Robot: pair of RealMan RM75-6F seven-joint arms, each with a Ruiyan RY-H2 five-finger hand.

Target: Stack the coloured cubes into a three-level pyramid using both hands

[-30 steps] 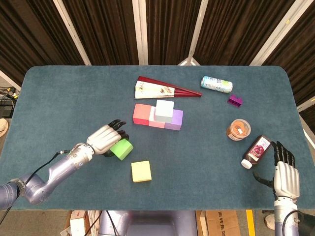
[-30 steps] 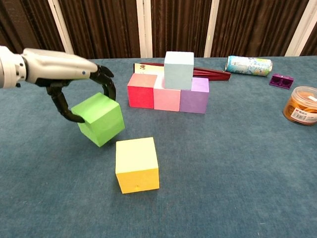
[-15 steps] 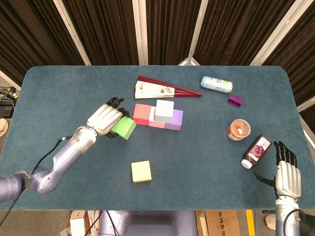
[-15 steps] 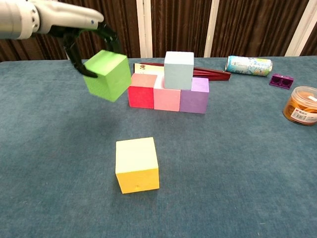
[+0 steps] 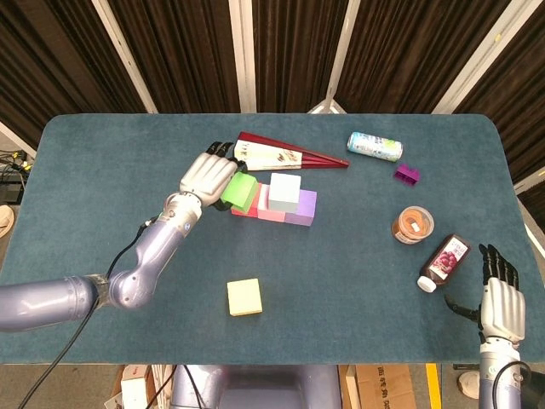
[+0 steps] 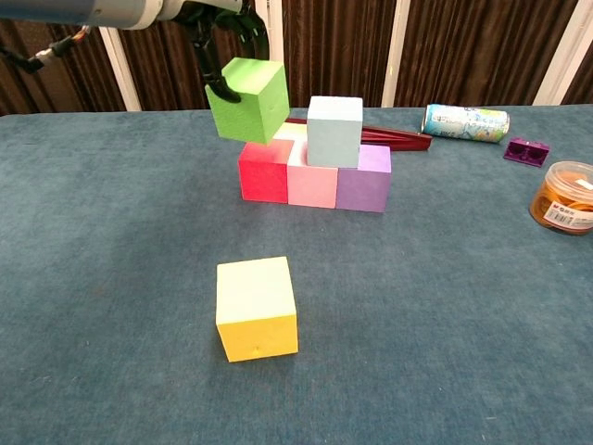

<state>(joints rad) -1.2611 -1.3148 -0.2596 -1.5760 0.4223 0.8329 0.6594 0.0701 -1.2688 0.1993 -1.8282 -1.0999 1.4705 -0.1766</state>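
Landmark: base row of three cubes, red cube (image 6: 264, 171), pink cube (image 6: 312, 176) and purple cube (image 6: 363, 178), side by side and touching on the table (image 6: 111, 278).
Second level so far: one pale blue cube (image 6: 334, 131) sits on the row, over the pink and purple cubes.
Change: a second ago the green cube (image 6: 247, 99) was low, in front of and to the left of the row, beside the yellow cube; half a second ago it was raised level with the row's left end; now it hangs tilted just above the red cube, clear of it.
Left hand (image 5: 208, 176): fingers wrapped around the green cube, holding it in the air.
Right hand (image 5: 499, 305): held above the table's near right edge, well apart from the row, fingers extended and apart, holding nothing; little moved over the second.
Yellow cube (image 6: 256, 307): alone on the table in front of the row, unmoved.
Meaning for the task: the carry looks nearly complete; the cube needs levelling and lowering beside the pale blue cube to finish the second level.
Remaining: the yellow cube would then serve as the top.
Risk: the tilt could knock the pale blue cube sideways on landing.
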